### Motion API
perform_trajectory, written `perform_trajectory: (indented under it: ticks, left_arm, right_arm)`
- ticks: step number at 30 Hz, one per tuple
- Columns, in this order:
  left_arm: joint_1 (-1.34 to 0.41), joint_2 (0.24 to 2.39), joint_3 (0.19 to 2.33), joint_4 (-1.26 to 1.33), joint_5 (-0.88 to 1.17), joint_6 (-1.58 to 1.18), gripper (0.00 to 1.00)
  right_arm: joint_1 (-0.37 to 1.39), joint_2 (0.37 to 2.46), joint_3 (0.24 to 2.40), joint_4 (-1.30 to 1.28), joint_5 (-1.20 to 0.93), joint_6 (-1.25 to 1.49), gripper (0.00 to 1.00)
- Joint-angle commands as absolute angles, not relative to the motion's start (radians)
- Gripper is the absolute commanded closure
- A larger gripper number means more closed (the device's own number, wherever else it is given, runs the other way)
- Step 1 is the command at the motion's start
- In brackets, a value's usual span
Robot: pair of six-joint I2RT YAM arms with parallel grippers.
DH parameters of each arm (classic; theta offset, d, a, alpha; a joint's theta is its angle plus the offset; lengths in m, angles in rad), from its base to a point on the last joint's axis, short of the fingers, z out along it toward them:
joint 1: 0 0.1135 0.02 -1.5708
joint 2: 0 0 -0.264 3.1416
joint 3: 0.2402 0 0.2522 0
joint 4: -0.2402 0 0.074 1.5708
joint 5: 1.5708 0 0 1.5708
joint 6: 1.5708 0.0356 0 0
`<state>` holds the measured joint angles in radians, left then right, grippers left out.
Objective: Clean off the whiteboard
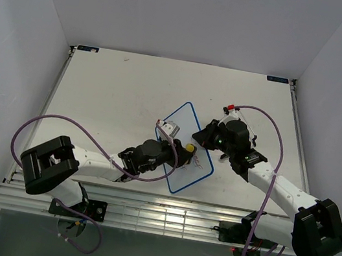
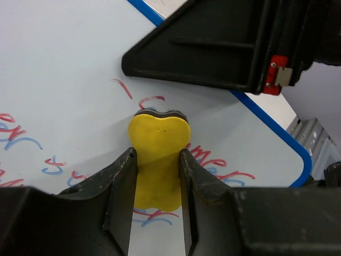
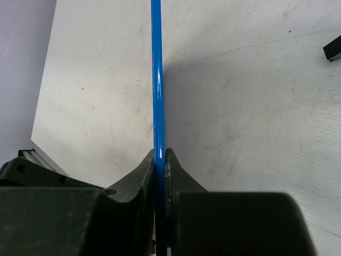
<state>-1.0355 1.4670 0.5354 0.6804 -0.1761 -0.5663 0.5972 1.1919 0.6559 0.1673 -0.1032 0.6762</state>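
- The whiteboard is held up at a tilt by the right pincer, turned so that it looks like a diamond from above. It is over the near middle of the table, between the two arms.
- The left pincer is clamped on a yellow sponge. Its two fingers stand partly apart, one pressed against each side of the sponge's narrow waist.
- The wider, rounded end of the sponge sticks out past the fingertips. A dark layer shows under that end, and it appears to rest on the board's white face.
- In the top view, this pincer and sponge sit over the middle of the board, reaching in from its left side.
- Red and blue handwriting lies on the board around the sponge: strokes just beyond its far end, more to the left, and more on the near right.
- The right pincer is closed almost fully, with only the board's thin blue rim between its fingertips. Both fingers touch the rim.
- In the right wrist view, the rim runs straight away from the fingers as a narrow blue line, seen edge-on.
- From above, the right pincer grips the board's upper right edge, near the sponge but not touching it.
- In the left wrist view, the right pincer's black body lies across the far blue edge of the board, just beyond the sponge.
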Motion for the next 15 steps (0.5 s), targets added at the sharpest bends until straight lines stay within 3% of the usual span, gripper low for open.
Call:
perform_trajectory:
  ticks: [1,15]
  left_arm:
    - [-1.100,1.496,0.520,0.554,0.028,-0.561,1.00]
    - [-1.150,1.500,0.563,0.571,0.060,-0.267,1.00]
  right_arm:
    - [0.627,1.189,0.700,0.377,-0.140,0.701,0.92]
    - [0.627,1.170,0.703,0.333,-0.175,0.693,0.92]
